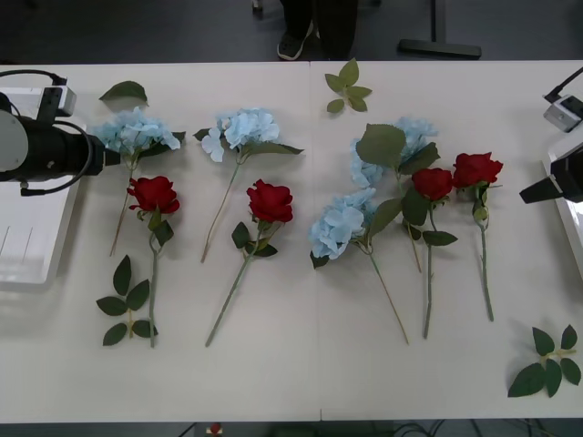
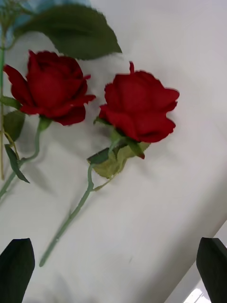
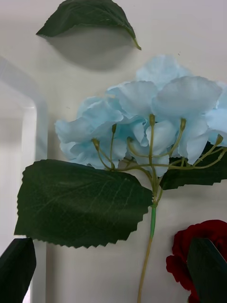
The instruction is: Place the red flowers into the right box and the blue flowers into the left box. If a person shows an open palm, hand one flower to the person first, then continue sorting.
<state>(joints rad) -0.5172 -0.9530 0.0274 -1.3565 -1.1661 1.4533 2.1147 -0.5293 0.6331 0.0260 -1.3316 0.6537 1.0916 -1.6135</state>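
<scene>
Red flowers (image 1: 271,200) and blue flowers (image 1: 244,127) all unsorted, four of each, lying flat on the white table (image 1: 301,387) with blooms toward the far side and stems toward the robot. None boxed yet.

Left box (image 1: 27,246) at the table's left end, with nothing in it where visible; right box (image 1: 572,232) at the right end, just its rim in the front view.

Of the blue flowers, two well apart on the left half, two overlapping right of centre, their big leaves lapping onto a neighbouring red stem. Of the red flowers, two spaced out on the left, two side by side at the far right.

Left gripper (image 3: 111,265) low beside the left box, fingers apart and holding nothing, aimed at the leftmost blue head, with a red bloom just beside one fingertip. Right gripper (image 2: 113,265) at the right box's edge, likewise spread wide and holding nothing, facing the two rightmost red blooms.

Loose leaf sprigs (image 1: 547,364) scattered at the corners; best ignored.

For a clean pick, probably:
- Start with the outermost flower on each side, nearest its box.
- Straddle the stem just below the head, not the soft petals or the broad leaf.
- On the left, keep the fingers clear of the red bloom next door.
- On the right, take the outer rose alone and lift straight up before swinging over the rim.
- Leave the tangled middle pair until last.
</scene>
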